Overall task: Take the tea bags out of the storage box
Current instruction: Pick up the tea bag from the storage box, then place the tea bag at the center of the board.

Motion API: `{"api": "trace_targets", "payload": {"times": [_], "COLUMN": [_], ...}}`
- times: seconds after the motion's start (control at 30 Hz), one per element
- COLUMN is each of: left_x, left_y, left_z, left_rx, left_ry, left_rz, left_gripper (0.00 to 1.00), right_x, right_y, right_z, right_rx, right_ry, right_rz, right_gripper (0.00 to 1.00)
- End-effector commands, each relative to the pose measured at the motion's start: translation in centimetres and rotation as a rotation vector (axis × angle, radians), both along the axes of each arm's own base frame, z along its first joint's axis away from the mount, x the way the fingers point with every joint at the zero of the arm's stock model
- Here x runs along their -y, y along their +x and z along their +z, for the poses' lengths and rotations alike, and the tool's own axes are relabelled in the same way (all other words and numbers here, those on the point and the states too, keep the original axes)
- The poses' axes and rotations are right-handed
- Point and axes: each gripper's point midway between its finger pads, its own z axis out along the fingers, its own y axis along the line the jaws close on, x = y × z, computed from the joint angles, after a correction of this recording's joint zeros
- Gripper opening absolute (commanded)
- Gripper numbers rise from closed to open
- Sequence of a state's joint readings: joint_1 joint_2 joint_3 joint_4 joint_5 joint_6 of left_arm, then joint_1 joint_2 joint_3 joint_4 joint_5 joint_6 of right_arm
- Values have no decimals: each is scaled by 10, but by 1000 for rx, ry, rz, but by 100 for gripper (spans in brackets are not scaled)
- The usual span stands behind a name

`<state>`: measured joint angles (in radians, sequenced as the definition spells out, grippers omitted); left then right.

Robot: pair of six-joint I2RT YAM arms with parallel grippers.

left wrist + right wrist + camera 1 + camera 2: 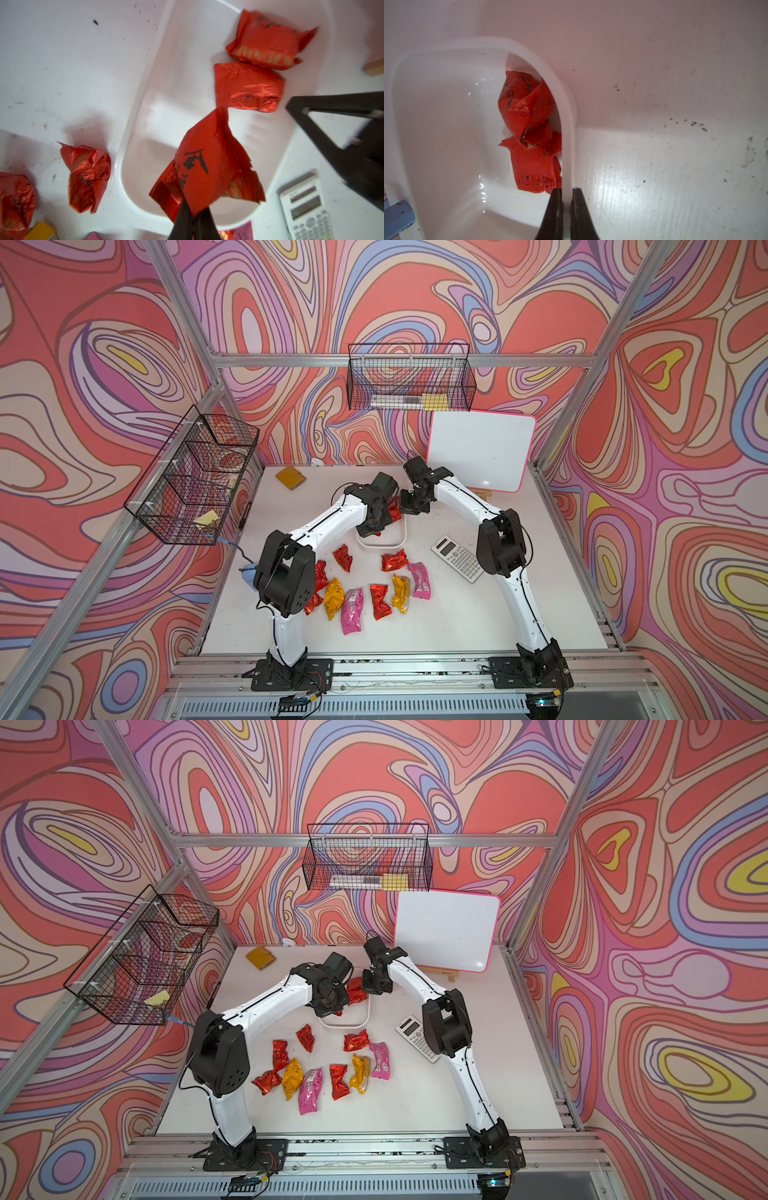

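Right gripper [566, 192] clenched on storage box [568, 124] rim near the table's [436, 626] middle, likely to steady it, while left gripper [195, 209] grasps one red tea bag [207, 162] raised over the box; two red ones [247, 87] lie inside beside that rim.

Pose: left arm [320, 520] and right arm [461, 499] rise from near-edge bases, 2 elbows high, forearms angling inward, wrists nearly meeting at far centre. Grip: left gripper [193, 216] pinched on a red tea bag [207, 162] (fingertips only); right gripper [566, 193] clamped across the storage box rim [568, 145].
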<state>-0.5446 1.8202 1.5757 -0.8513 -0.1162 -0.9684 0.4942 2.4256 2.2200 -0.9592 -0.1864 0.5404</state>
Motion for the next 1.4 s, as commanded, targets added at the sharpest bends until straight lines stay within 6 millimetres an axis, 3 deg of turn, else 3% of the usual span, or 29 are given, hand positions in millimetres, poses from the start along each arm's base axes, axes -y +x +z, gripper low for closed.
{"api": "trace_targets", "payload": {"times": [0.0, 0.13, 0.37, 0.6, 0.73, 0.87, 1.07, 1.23, 1.37], "left_x": [-19, -31, -47, -34, -36, -39, -37, -36, -20], "left_y": [-28, -67, -131, -135, -136, -140, -130, -113, -83], "left_z": [17, 11, -26, -60, -77, -84, -63, -24, 12], "left_rx": [1, -48, -162, -216, -256, -273, -216, -105, 23], "left_ry": [37, -9, -70, -107, -71, -64, -74, -77, -136], "left_rz": [-36, -20, 15, -43, -43, -26, -39, -56, -109], "left_gripper": [0, 0, 0, 0, 0, 12, 32, 36, 37], "right_x": [2, 0, 0, 1, 2, 2, 2, 0, -2], "right_y": [-4, -3, -4, -5, -7, -8, -8, -8, -7], "right_z": [-4, -3, -4, -3, -4, -4, -5, -3, 1], "right_rx": [-12, -9, -6, -4, -9, -11, -13, -12, -6], "right_ry": [-33, -33, -32, -35, -36, -35, -33, -26, -12], "right_rz": [10, 20, 29, 36, 36, 35, 33, 32, 30], "right_gripper": [1, 1, 1, 0, 1, 1, 1, 0, 0]}}
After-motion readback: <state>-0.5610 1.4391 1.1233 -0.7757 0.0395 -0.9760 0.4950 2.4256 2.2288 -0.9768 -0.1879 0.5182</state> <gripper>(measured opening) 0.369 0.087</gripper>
